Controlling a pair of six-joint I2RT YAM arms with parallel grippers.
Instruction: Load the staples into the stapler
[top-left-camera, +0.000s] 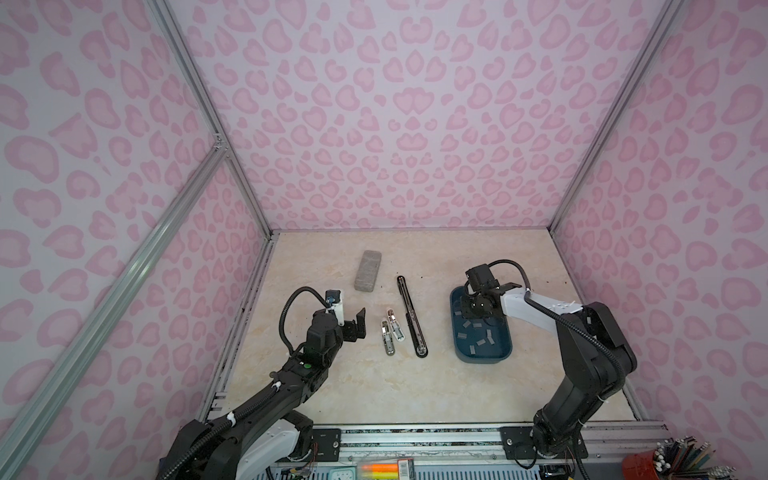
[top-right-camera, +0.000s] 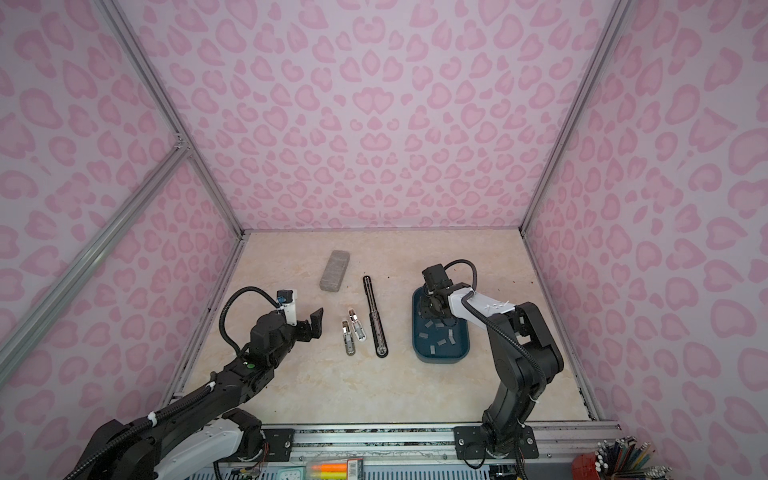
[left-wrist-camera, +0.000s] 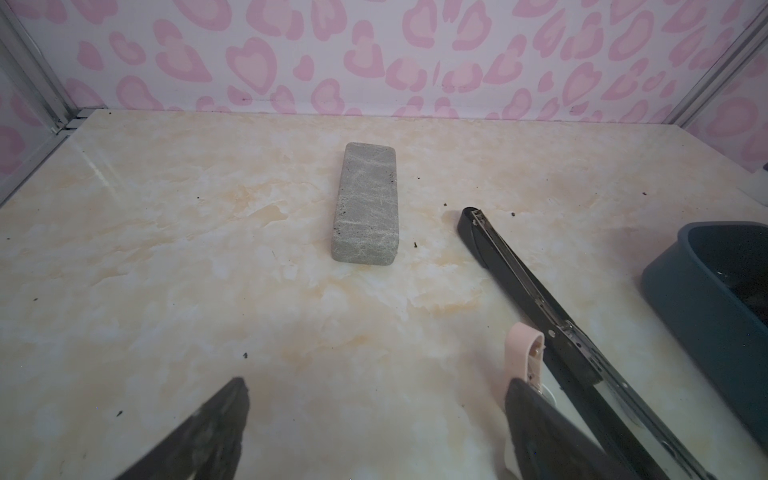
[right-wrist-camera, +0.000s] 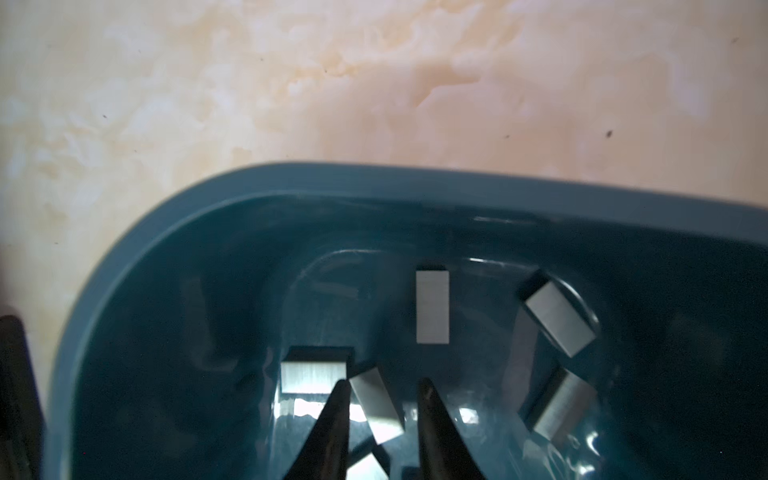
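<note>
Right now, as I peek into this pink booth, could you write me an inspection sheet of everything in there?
Surface: beige marbled tabletop, a few dark specks.
Job's things: black stapler lying opened out flat; staple strips scattered loose in a blue tray.
Clutter: grey block; two small silvery pieces beside the stapler.
Pincers: left pincer wide open above bare table; right pincer down in the tray, slightly open, astride one strip.
Cables: black hoses looped on both arms, clear of the items.
Surroundings: pink heart-patterned walls; pencil pot outside the front rail.
</note>
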